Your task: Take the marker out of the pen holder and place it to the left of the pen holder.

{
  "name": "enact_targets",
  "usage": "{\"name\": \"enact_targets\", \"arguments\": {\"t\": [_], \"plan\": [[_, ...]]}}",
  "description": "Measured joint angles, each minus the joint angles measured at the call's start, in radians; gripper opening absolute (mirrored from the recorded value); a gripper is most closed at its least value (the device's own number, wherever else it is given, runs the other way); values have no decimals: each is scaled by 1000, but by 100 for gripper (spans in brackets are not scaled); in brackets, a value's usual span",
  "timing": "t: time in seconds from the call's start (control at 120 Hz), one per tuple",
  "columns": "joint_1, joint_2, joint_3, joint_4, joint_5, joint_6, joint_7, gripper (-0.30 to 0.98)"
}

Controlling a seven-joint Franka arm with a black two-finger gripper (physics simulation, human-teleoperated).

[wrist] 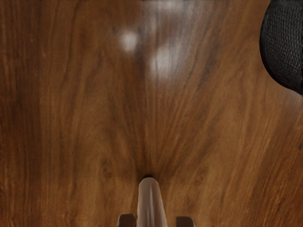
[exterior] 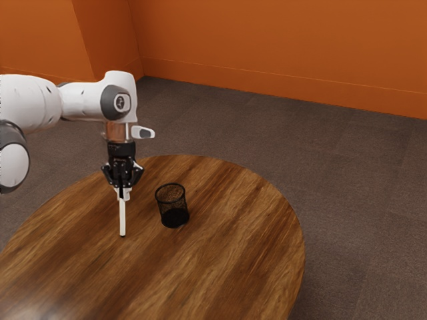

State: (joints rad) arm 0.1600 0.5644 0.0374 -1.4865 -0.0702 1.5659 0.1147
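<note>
Left of the exterior frame's centre, the gripper (exterior: 123, 195) clasps the marker (exterior: 123, 217) upright (tip downward), apart from the pen holder (exterior: 175, 217), presumably so lowering it won't knock the mesh.

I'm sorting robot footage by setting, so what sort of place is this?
Probably a simulated indoor room, perhaps an office: orange walls with a baseboard, brownish-gray carpet and a round wooden table suggest it.

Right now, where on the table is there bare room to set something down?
Bare wood lies between the pen holder and the rim of the table at the exterior view's right. It's crowded at the marker: gripper above, holder beside.
</note>
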Motion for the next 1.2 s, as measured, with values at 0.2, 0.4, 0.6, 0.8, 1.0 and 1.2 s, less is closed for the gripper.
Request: {"name": "enact_targets", "arguments": {"t": [0.2,0.4,0.6,0.8,1.0,1.2], "plan": [[-5,29,-2,37,-39,-2,0,-3],[-7,45,-3,58,-69,16,1,11],[3,92,1,70,-143,101,3,3],[10,151,1,70,-180,192,10,-2],[11,159,1,77,-190,228,29,31],[-9,-151,-3,26,-179,212,44,54]]}}
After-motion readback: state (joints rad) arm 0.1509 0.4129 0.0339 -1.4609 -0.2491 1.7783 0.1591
